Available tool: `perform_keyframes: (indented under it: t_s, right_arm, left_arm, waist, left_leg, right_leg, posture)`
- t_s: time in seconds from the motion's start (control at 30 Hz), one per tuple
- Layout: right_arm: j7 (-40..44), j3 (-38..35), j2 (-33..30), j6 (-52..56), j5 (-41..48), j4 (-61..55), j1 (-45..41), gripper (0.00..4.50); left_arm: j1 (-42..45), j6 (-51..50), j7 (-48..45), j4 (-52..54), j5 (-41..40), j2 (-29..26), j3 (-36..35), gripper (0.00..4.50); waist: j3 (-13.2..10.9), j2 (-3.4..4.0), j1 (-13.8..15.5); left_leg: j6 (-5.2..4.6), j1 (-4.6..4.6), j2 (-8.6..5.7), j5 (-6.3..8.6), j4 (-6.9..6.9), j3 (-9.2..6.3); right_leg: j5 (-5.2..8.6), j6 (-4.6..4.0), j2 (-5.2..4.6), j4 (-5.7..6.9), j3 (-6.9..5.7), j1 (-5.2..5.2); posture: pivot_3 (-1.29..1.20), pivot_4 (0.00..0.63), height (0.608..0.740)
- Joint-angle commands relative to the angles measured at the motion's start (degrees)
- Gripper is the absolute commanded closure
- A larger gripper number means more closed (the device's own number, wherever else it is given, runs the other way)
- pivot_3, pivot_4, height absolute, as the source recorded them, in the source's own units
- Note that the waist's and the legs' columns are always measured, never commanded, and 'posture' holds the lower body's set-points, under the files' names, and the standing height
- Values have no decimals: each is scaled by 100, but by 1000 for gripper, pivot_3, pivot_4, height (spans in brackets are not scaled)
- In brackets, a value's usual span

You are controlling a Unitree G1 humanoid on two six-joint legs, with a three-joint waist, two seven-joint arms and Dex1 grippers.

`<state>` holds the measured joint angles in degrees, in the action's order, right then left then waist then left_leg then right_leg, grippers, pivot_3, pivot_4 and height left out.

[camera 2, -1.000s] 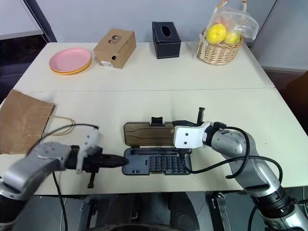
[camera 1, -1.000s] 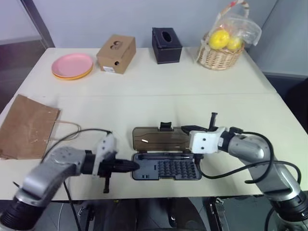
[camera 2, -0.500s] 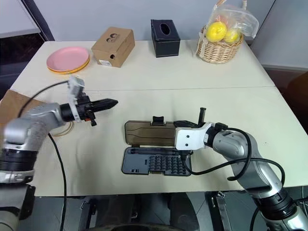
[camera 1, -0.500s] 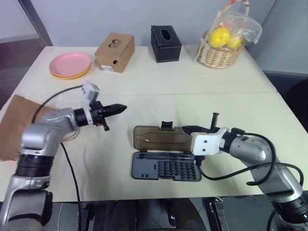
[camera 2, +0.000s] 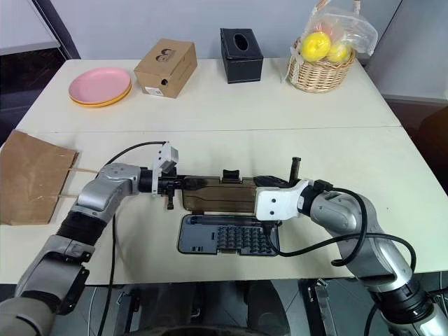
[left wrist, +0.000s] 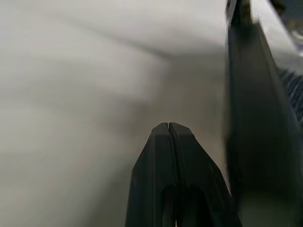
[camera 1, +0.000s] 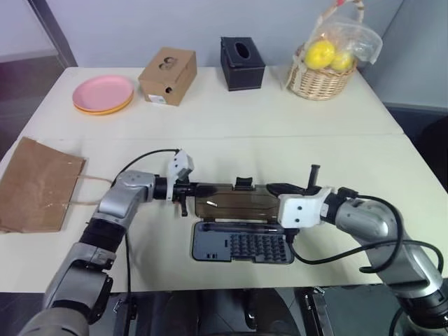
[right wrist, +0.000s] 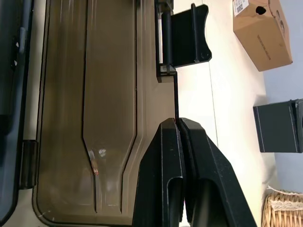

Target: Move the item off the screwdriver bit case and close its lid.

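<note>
Cream table [camera 1: 280, 126], grey wall [camera 1: 175, 24]

no legible text, box label perhaps [camera 1: 157, 100]

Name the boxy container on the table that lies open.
The screwdriver bit case, lid folded back; the cardboard box and tissue box aren't.
</note>
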<state>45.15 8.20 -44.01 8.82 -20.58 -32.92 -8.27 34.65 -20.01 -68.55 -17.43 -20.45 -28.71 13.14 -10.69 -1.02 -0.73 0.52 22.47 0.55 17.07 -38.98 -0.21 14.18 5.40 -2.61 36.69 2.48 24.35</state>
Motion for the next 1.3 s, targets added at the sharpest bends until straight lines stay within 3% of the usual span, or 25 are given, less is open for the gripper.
perform_keyframes:
  t_s: [0.03, 0.2, 0.43, 0.53, 0.67, 0.73, 0.87, 1.0, 1.13, 1.3]
  right_arm:
    - [-17, -213, -32, 94, 15, -278, 45, 3087]
    - [94, -402, -85, 364, 136, -421, 105, 505]
    - [1493, -3115, -148, 3067, 3611, -1639, 184, 505]
    - [2231, -4336, -324, 3959, 4841, -1924, 1094, 1375]
    - [2506, -5011, -279, 4160, 5725, -2452, 2367, 3419]
    - [2331, -4813, -158, 3939, 5744, -2652, 2857, 4450]
    - [2000, -3995, -219, 3290, 5300, -2708, 3626, 4450]
    - [1414, -2823, -263, 2961, 4712, -2644, 3645, 4450]
    - [996, -1257, -223, 2478, 3980, -2165, 3092, 4450]
    - [783, 398, -21, 1948, 3212, -1395, 2466, 4450]
  left_arm:
    - [86, -57, -161, 200, 15, -23, -61, 4500]
    - [39, -104, -347, 245, 39, -60, -46, 4500]
    - [107, -157, -641, 422, -25, 34, 5, 4500]
    - [212, -438, -892, 773, -234, 45, 32, 4500]
    - [69, -848, -1518, 1684, -522, -245, 277, 4500]
    - [-45, -757, -1731, 1938, -440, -397, 456, 4500]
    - [-194, -84, -1815, 1847, 84, -518, 794, 4500]
    - [-87, 599, -1460, 1132, 596, -301, 866, 4500]
    - [410, 711, -988, 188, 638, 201, 548, 4500]
    - [721, 965, -1285, -379, 841, 346, 766, 4500]
  waist:
    - [0, 0, 0]
    - [0, 0, 6]
    - [0, -2, 43]
    - [0, -3, 118]
    - [1, -1, 123]
    - [3, 1, 80]
    - [4, 3, 2]
    - [5, 2, 4]
    - [3, -15, 20]
    - [4, -19, -9]
  left_leg:
    - [0, 0, 0, 0, 0, -2]
    - [0, -1, 0, 0, -3, -2]
    - [0, -1, 3, 0, -6, -23]
    - [-3, -4, 3, 2, -6, -27]
    - [-7, -5, 4, 4, -6, -17]
    - [-7, -17, 10, 4, -6, -17]
    - [-4, -23, 10, 2, -8, -8]
    - [-1, -25, 10, 0, -16, -8]
    - [-1, -11, 2, -1, -24, -9]
    - [-1, -7, -1, 0, -20, -9]
  right_leg:
    - [0, 0, 0, 1, 0, 0]
    - [0, 1, -1, 6, 0, 0]
    - [-1, 3, -4, 19, -2, -1]
    - [-2, 3, -5, 19, -5, -6]
    - [-1, 4, -1, 24, -10, -9]
    - [0, 4, 4, 29, -1, -11]
    - [13, -16, 9, 29, -1, -17]
    - [13, -17, 9, 30, 1, -18]
    - [13, -16, 8, 29, -2, -13]
    - [11, -1, 5, 28, 0, -7]
  posture:
    - [0, 150, 740]
    - [0, 150, 740]
    - [0, 150, 740]
    - [0, 150, 740]
    - [0, 150, 740]
    - [0, 150, 740]
    - [0, 150, 740]
    - [0, 150, 740]
    - [0, 150, 740]
    - [0, 150, 740]
